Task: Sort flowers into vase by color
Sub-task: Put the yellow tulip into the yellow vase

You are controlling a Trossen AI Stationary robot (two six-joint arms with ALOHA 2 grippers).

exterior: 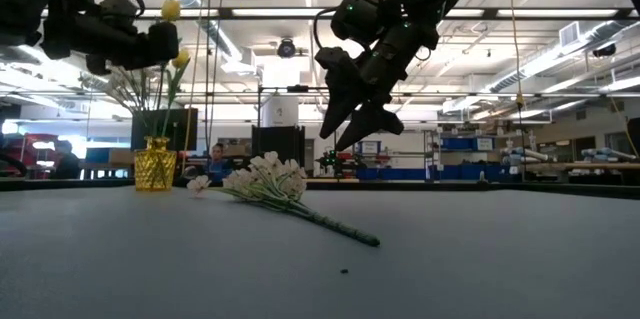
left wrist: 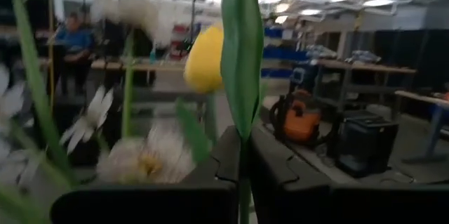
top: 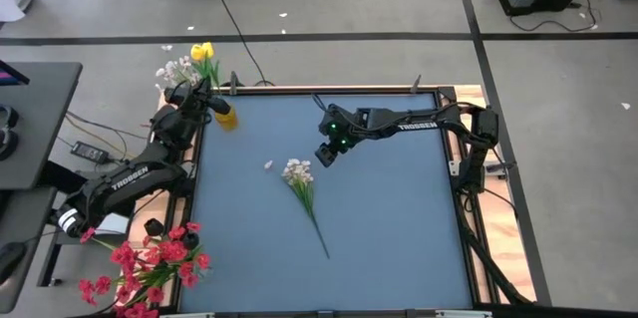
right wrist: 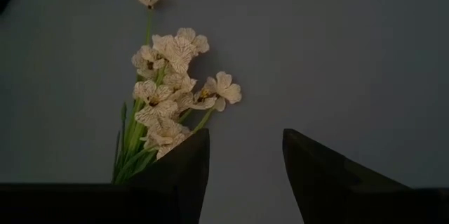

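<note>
White sprig (top: 299, 180) lying on table, right pincer (top: 327, 155) spread above it, left pincer (left wrist: 242, 164) pinching half-hidden green stem (left wrist: 242, 62).

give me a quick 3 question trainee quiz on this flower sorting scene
1. True or false: the white sprig lies flat on the table.
2. Which gripper is shut on a green stem? A) left gripper B) right gripper
3. Fill in: the vase at the table's far left corner is ____ in colour.

Key:
1. True
2. A; the right gripper hangs open above the white sprig
3. Yellow
</note>
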